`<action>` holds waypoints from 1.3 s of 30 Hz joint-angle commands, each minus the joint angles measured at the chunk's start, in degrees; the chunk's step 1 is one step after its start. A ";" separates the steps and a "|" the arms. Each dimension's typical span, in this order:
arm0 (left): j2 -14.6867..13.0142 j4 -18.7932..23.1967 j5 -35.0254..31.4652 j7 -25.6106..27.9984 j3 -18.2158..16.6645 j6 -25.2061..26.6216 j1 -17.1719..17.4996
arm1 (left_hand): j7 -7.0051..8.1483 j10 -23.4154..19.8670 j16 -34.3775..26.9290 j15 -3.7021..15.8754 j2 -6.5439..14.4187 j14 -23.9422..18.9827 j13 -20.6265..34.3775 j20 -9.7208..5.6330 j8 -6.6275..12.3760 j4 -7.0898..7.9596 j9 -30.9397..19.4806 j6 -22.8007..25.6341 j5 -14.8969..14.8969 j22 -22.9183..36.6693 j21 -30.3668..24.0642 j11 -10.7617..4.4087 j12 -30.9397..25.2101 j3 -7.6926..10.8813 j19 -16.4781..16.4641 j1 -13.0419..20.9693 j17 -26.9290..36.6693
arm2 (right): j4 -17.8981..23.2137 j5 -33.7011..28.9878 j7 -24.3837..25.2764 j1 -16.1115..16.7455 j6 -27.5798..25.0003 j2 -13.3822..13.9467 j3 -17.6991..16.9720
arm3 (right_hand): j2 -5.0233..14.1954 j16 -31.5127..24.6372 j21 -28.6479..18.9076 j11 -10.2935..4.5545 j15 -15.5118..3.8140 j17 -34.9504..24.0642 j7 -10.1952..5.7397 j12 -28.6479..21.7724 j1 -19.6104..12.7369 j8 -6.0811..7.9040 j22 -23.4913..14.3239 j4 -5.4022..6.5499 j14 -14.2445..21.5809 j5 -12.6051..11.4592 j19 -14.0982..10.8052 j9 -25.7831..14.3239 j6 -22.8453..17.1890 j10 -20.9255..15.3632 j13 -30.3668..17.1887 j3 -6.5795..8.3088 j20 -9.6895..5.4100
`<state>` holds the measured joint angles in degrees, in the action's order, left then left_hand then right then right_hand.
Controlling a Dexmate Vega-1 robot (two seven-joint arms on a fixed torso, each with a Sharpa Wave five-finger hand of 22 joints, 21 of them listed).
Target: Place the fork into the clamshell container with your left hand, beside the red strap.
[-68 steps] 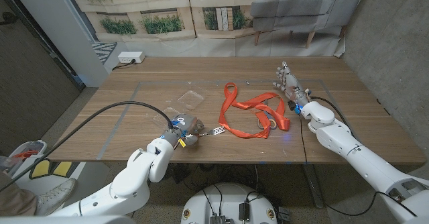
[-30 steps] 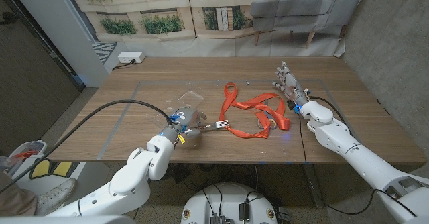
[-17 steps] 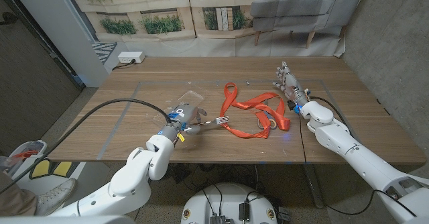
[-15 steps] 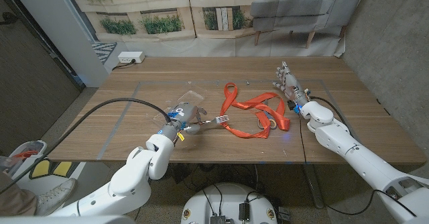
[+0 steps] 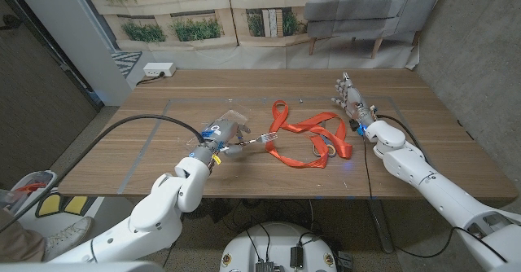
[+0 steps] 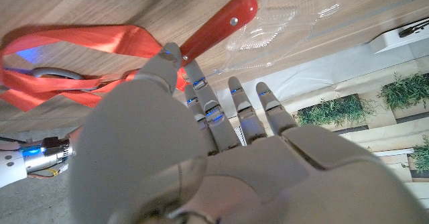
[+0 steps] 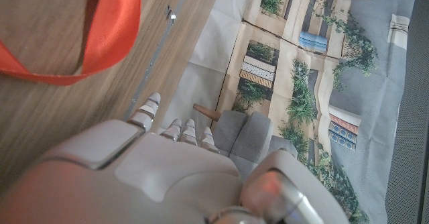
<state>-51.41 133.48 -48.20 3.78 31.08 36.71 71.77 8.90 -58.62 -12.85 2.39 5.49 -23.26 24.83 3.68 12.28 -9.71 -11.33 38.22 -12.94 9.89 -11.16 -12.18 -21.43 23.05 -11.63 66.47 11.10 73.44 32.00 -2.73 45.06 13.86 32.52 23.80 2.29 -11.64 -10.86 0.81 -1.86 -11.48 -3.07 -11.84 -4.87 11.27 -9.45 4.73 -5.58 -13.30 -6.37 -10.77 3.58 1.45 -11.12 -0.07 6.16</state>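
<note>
A: Left hand [image 5: 224,131] has the fork [image 5: 262,138], fingers pinching it where the handle meets the metal. Lifted off the tabletop [image 5: 163,154], it looks like, but I can't judge the height.

B: Why there?

A: My guess: it leaves the tines free to lead, so the fork can be laid down without the hand getting in the way. The tine end sticks out past the fingers on the strap side.

B: Axis?

A: Long axis runs roughly level, from the hand across toward the red strap [image 5: 305,133], tilted a little away from the robot. The tines sit over the strap's near edge; touching or not, can't tell.

B: Container?

A: The clear clamshell container [image 5: 235,113] is just beyond the hand, on the far side, lying open on the tabletop. In the left wrist view it's the clear plastic [image 6: 281,16] past the fingertips, with the fork's rounded handle end [image 6: 221,26] next to it. So strap and container are side by side, and the fork is near both but not in.

B: Right hand?

A: Right hand [image 5: 350,97] is well off past the strap, fingers straight and slightly apart, holding nothing. Seems parked there to keep clear.

B: Stage?

A: Carry has barely started, I'd say. Fork still needs swinging over the container.
</note>
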 commanded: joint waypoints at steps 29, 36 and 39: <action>0.14 3.94 6.17 6.90 -5.00 -1.55 0.88 | -0.09 -0.84 -0.56 7.36 0.40 -0.34 0.81 -0.40 -0.14 0.09 -0.28 1.20 -0.29 0.14 -0.14 -0.53 -0.73 -1.17 -0.47 1.10 0.30 | -0.53 -0.31 -1.11 -1.82 -0.35 0.29 0.15 | 0.38 -0.25 -0.13 -0.57 -0.30 -0.09 -0.26 0.23 -0.12 0.03 -0.32 0.25 0.04 0.26 -0.92 -0.12 -0.30 -0.21 -0.17 -0.30 0.42; -0.45 4.57 5.93 7.40 -5.74 -0.90 1.68 | -0.16 -0.92 -0.56 7.34 0.39 -0.44 0.81 -0.43 -0.19 0.07 -0.29 1.25 -0.30 0.14 -0.15 -0.51 -0.76 -1.30 -0.50 1.23 0.28 | -0.64 -0.47 -1.16 -1.99 0.01 0.15 0.21 | 0.37 -0.22 -0.11 -0.57 -0.31 -0.08 -0.27 0.22 -0.20 0.02 -0.32 0.19 0.02 0.26 -0.93 -0.12 -0.29 -0.23 -0.17 -0.30 0.45; -0.64 4.66 5.59 7.55 -5.89 -0.50 1.89 | -0.14 -0.90 -0.58 7.35 0.45 -0.49 0.81 -0.41 -0.24 0.11 -0.30 1.20 -0.31 0.14 -0.14 -0.51 -0.75 -1.36 -0.50 1.25 0.30 | -0.61 -0.34 -1.23 -2.05 -0.25 0.06 0.26 | 0.37 -0.23 -0.09 -0.56 -0.36 -0.08 -0.23 0.24 -0.22 0.03 -0.32 0.18 0.06 0.26 -0.91 -0.12 -0.30 -0.20 -0.17 -0.31 0.40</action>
<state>-51.44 137.31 -42.19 10.48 26.06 35.08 72.84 8.80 -58.61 -13.14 2.39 5.63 -23.26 25.37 3.37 12.28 -9.64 -11.32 38.74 -12.90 9.89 -11.16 -12.19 -21.85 22.03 -11.94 67.38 11.18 72.74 31.66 -3.96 43.04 13.41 32.73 24.05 2.28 -11.64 -10.86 0.50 -1.86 -11.49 -3.07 -11.84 -4.87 11.27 -9.45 4.74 -5.58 -13.29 -6.90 -10.77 3.58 1.14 -11.12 -0.06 6.68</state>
